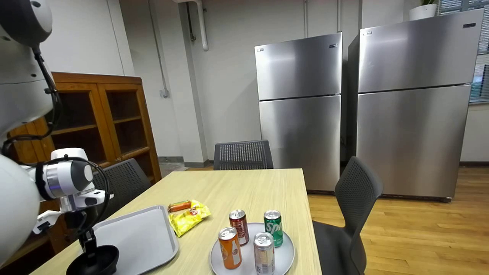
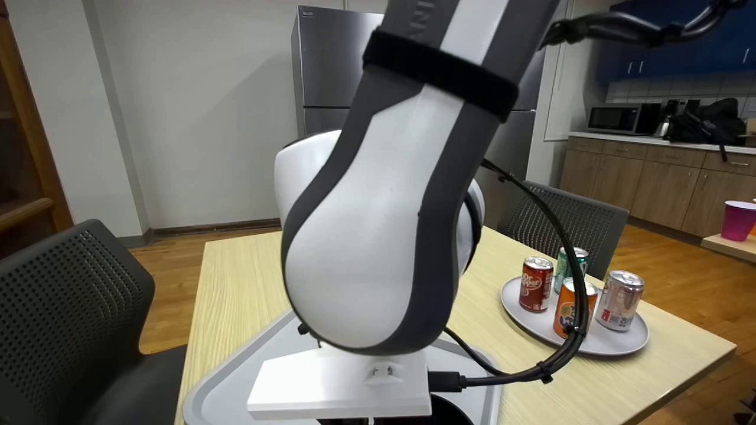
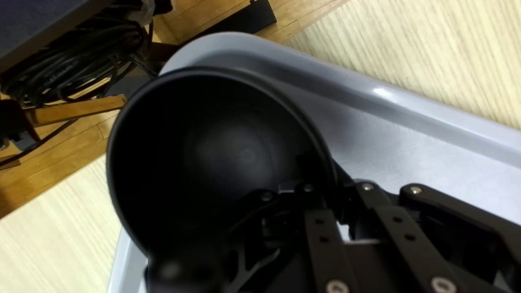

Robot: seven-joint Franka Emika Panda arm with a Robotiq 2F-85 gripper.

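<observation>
On the table [image 1: 237, 183], cans [image 1: 230, 250] and a yellow packet [image 1: 187, 221] sit outside the tray [image 1: 141, 236]; the gripper [image 1: 91, 255] pinches a black bowl [image 3: 228, 146].

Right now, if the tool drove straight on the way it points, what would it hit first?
Likely the gray tray, straight below the tool; the black bowl gripped at its rim would probably touch down ahead of it. Any gap between them is unclear.

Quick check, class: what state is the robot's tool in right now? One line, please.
The tool: closed, holding the black bowl by its rim.
</observation>
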